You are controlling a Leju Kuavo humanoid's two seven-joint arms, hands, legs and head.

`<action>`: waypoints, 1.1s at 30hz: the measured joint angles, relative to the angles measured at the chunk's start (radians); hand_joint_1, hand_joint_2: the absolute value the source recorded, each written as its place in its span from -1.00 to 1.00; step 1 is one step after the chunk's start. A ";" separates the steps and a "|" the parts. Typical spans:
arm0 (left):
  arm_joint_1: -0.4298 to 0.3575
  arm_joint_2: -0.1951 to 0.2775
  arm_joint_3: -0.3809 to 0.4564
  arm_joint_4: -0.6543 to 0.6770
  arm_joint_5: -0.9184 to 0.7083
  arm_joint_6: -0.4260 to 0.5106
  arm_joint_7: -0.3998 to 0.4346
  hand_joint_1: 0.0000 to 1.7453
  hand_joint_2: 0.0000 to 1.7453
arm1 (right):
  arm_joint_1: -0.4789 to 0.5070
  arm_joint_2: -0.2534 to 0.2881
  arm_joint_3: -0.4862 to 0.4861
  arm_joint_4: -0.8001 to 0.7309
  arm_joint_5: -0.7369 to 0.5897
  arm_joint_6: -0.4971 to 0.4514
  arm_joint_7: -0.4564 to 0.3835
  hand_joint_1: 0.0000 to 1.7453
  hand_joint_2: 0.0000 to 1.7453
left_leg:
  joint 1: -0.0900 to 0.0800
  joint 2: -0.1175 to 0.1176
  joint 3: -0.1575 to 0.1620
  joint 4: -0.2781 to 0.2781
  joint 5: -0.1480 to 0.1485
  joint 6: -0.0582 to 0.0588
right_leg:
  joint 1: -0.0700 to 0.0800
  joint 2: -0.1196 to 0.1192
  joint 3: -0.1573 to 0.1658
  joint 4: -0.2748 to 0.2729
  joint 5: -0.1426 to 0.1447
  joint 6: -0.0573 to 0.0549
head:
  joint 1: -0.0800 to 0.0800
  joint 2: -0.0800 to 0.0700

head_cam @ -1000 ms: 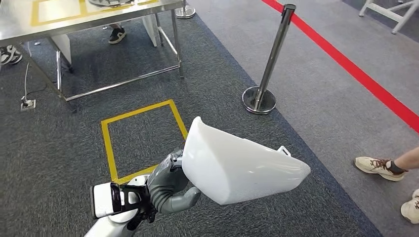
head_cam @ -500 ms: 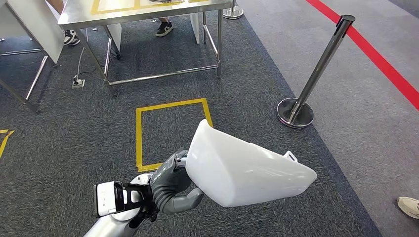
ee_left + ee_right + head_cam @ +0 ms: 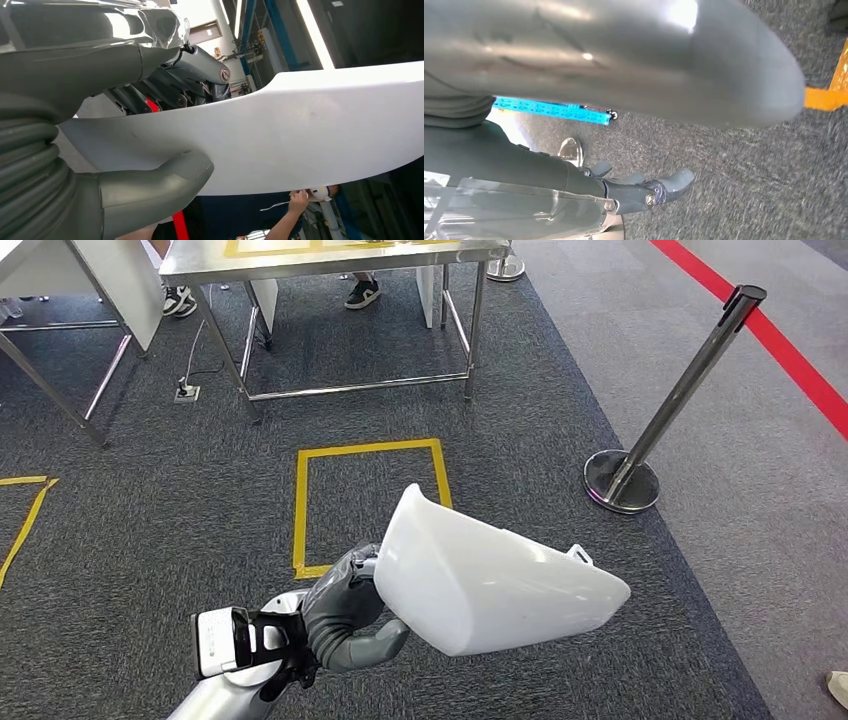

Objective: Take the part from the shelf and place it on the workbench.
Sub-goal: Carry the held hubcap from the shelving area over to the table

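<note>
A big white moulded part point(image 3: 500, 585), shaped like a curved shell, is held out over the grey carpet in the head view. My left hand point(image 3: 345, 612) grips its near end, thumb below and fingers over the rim. The left wrist view shows the thick grey thumb point(image 3: 155, 190) pressed under the white part point(image 3: 300, 135). The steel workbench point(image 3: 330, 258), marked with yellow tape on top, stands ahead at the far edge. My right hand point(image 3: 589, 182) hangs over the carpet with its fingers point(image 3: 659, 190) stretched out and nothing in them.
A yellow tape square point(image 3: 300, 510) marks the carpet between me and the workbench. A chrome barrier post point(image 3: 680, 390) stands at the right, a red floor line point(image 3: 790, 360) beyond it. A person's shoes point(image 3: 362, 292) show under the bench. Another table point(image 3: 60, 270) stands at the left.
The camera has swung left: workbench, yellow square and post have all slid right in the picture. My left hand holds the white part as before.
</note>
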 joint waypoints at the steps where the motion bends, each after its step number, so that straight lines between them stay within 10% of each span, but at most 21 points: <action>1: -0.002 -0.002 0.000 0.001 0.000 0.000 -0.002 1.00 1.00 | 0.000 0.001 0.000 0.000 0.000 -0.001 -0.001 -1.00 -1.00 | 0.003 -0.001 0.008 -0.005 0.002 0.006 | 0.000 0.004 -0.010 0.025 -0.015 0.004 | 0.002 0.000; 4: -0.007 -0.004 0.000 0.008 -0.001 0.000 -0.005 1.00 1.00 | 0.000 -0.001 0.000 0.000 0.002 -0.005 -0.003 -1.00 -1.00 | 0.005 -0.004 0.020 -0.008 0.001 0.016 | 0.001 0.018 -0.107 0.210 -0.093 0.012 | 0.013 0.000; 6: -0.006 -0.004 0.000 0.015 -0.004 0.000 -0.005 1.00 1.00 | 0.003 -0.001 0.000 0.000 0.002 -0.005 -0.004 -1.00 -1.00 | 0.004 -0.011 0.024 -0.007 -0.005 0.016 | 0.001 0.021 -0.158 0.279 -0.096 0.013 | 0.015 0.000; 11: -0.008 -0.004 0.000 0.020 -0.005 0.000 -0.005 1.00 1.00 | 0.003 -0.003 0.000 0.000 0.002 -0.005 -0.005 -1.00 -1.00 | 0.001 -0.021 0.049 -0.003 -0.032 -0.003 | 0.002 0.025 -0.056 0.018 0.050 0.000 | 0.016 0.000; 16: -0.013 -0.004 -0.002 0.021 -0.005 0.001 -0.011 1.00 1.00 | 0.002 -0.001 0.000 0.000 0.004 -0.006 -0.010 -1.00 -1.00 | 0.002 -0.017 0.040 0.018 -0.061 -0.028 | 0.004 0.026 -0.041 0.003 0.039 -0.031 | 0.013 0.000; 20: -0.014 -0.001 -0.004 0.027 -0.005 0.002 -0.014 1.00 1.00 | 0.001 0.000 0.000 0.000 0.006 -0.006 -0.011 -1.00 -1.00 | 0.005 -0.012 -0.103 0.264 -0.148 -0.041 | 0.004 0.024 -0.026 0.003 0.026 -0.045 | 0.010 0.000; 22: -0.014 0.001 -0.004 0.031 -0.005 0.003 -0.014 1.00 1.00 | 0.001 0.001 0.000 0.000 0.007 -0.006 -0.011 -1.00 -1.00 | 0.005 -0.012 -0.138 0.287 -0.119 -0.038 | 0.006 0.024 -0.016 0.003 0.018 -0.045 | 0.010 0.000; 26: -0.018 0.001 -0.004 0.033 -0.005 0.005 -0.017 1.00 1.00 | 0.001 0.003 0.000 0.000 0.012 -0.007 -0.017 -1.00 -1.00 | -0.002 -0.007 -0.046 0.045 0.021 -0.015 | 0.011 0.026 0.005 0.003 0.000 -0.035 | 0.011 0.000; 31: -0.020 0.000 -0.005 0.034 -0.006 0.009 -0.020 1.00 1.00 | -0.002 0.006 0.000 0.000 0.018 -0.008 -0.023 -1.00 -1.00 | -0.005 -0.011 -0.018 0.001 0.024 0.004 | 0.008 0.023 0.008 0.011 -0.018 -0.008 | 0.012 0.000; 33: -0.021 -0.001 -0.005 0.034 -0.007 0.010 -0.021 1.00 1.00 | -0.003 0.006 0.000 0.000 0.018 -0.008 -0.023 -1.00 -1.00 | 0.000 -0.010 -0.009 -0.006 0.024 0.013 | 0.007 0.025 -0.036 0.100 -0.061 -0.001 | 0.013 0.000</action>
